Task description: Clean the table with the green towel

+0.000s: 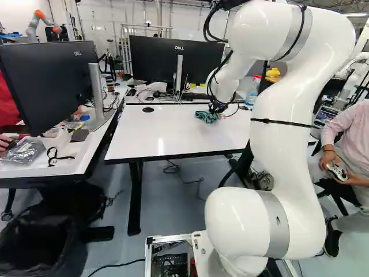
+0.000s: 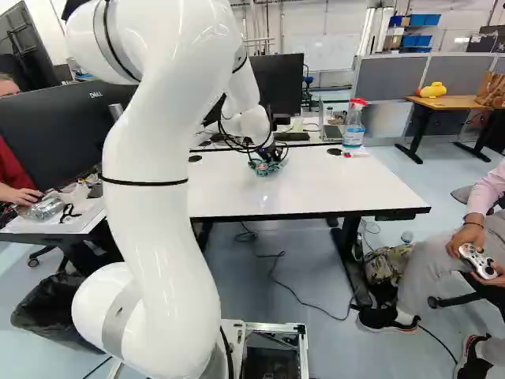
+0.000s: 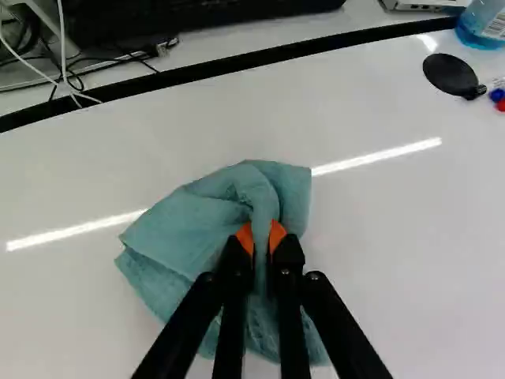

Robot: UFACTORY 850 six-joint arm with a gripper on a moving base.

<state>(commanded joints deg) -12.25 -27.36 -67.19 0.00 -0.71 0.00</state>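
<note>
- Evidently I'm at the wiping step, by my judgement: my hand [image 3: 261, 239] is closed on the green towel [image 3: 197, 213], a fold pinched between 2 orange pads [image 3: 245, 236].
- Loose cloth spreads around my grip, and the bundle looks to rest on the white counter [image 2: 316, 189], toward its far edge.
- Next calls for light downward pressure and overlapping sweeps, I'd say, with the pinch held firm.
- Rightward strokes should stop short of the spray bottle [image 2: 354, 126].
</note>
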